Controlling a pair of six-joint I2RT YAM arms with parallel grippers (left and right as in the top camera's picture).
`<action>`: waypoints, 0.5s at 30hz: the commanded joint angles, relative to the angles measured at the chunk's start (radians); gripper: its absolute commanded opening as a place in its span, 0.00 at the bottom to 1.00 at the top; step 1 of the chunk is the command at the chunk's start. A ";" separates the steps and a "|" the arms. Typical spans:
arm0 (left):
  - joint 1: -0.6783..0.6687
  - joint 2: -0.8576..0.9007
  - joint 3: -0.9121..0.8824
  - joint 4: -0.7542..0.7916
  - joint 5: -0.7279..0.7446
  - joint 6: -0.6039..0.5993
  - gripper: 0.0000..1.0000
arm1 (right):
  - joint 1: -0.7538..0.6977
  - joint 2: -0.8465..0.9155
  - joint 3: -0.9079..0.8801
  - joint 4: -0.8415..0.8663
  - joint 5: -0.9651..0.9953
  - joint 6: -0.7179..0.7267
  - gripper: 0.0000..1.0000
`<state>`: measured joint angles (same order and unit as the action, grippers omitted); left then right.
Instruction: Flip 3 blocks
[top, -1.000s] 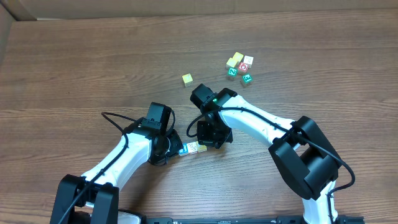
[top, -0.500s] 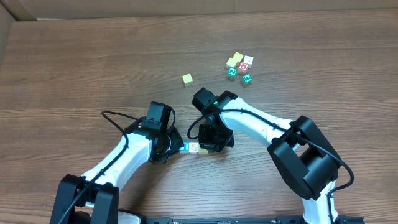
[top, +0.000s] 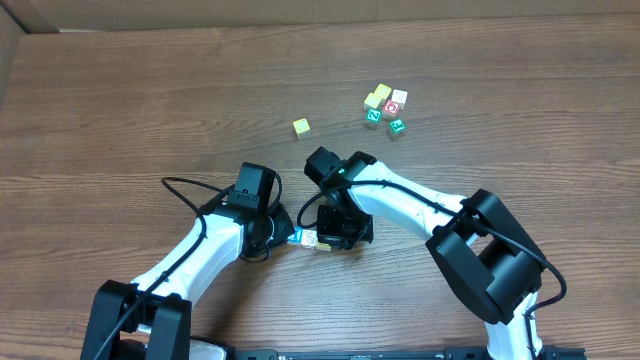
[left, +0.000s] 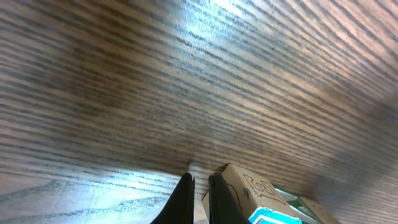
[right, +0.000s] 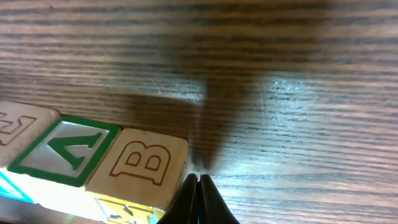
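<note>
Both claws are pressed together and pinch nothing. The left claw (left: 200, 182) and the right claw (right: 198, 182) each close to a thin point with the tips down near the bench (top: 120, 110). Between the two claws lies a short row of blocks (top: 308, 240). The blue block (top: 297, 238) is at the end nearest the left claw. The cream block (right: 140, 160), with a B on its top face, sits just beside the right claw's tips; we cannot tell whether it touches them. Past it, farther from the right claw, a neighbour shows a green-framed V (right: 65, 151). The pale yellow block (top: 301, 127) stands alone, well ahead of both claws. A cluster of other cubes (top: 386, 108) lies farther off again, on the right claw's side.

We judge these blocks to be light, stiff and hard, probably painted wood, with smooth faces and slightly rounded edges. They will not crush, but they are likely to skate across the bench if nudged low. With the claws closed, the push belongs high on a side face near the top edge, so the block tips over instead of sliding. For a proper hold, we would spread a claw and pinch two opposite side faces at mid-height. First we would draw that block clear of its neighbours, which crowd those faces.
</note>
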<state>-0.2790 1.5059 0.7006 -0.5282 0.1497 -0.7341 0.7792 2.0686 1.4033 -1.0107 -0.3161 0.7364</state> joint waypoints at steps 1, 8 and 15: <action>0.001 0.013 -0.006 0.014 0.023 -0.010 0.04 | 0.025 -0.026 -0.003 0.014 -0.026 0.020 0.04; 0.001 0.013 -0.006 0.031 0.003 -0.006 0.04 | 0.039 -0.026 -0.003 0.013 -0.026 0.031 0.04; -0.002 0.013 -0.006 0.047 0.000 -0.006 0.04 | 0.060 -0.026 -0.003 0.012 -0.026 0.054 0.04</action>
<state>-0.2729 1.5059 0.6998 -0.4854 0.1177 -0.7341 0.8131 2.0686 1.4002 -1.0149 -0.3138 0.7773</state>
